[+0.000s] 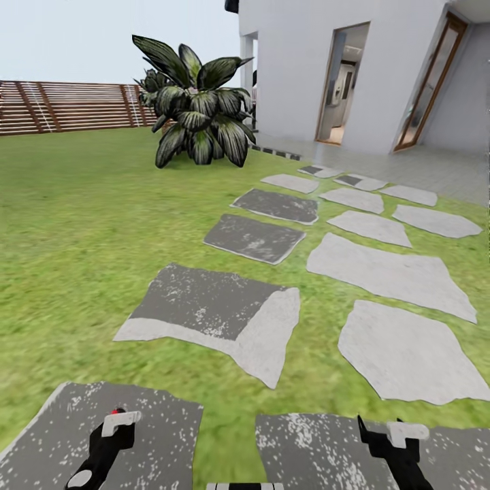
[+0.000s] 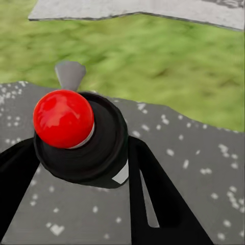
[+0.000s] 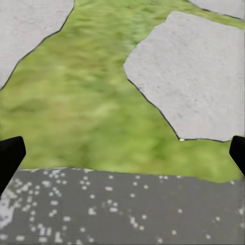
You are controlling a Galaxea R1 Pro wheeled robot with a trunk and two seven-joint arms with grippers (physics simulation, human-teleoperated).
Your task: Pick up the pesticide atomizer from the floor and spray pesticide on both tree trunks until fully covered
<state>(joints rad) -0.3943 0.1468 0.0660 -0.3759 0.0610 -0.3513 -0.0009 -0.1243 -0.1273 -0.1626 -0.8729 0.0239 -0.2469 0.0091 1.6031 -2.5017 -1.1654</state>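
Note:
The pesticide atomizer, a small black bottle with a shiny red ball on top and a grey nozzle, sits between the black fingers of my left gripper, which is shut on it. In the head view it shows as a red dot at that gripper, low over a dark paving stone. My right gripper hangs open above another dark stone, its fingertips far apart and nothing between them. Both trees are out of view.
Green lawn spreads ahead, crossed by a path of grey stepping stones leading to the white house and its doorway. A broad-leaved plant stands at the back. A brown slat fence closes the far left.

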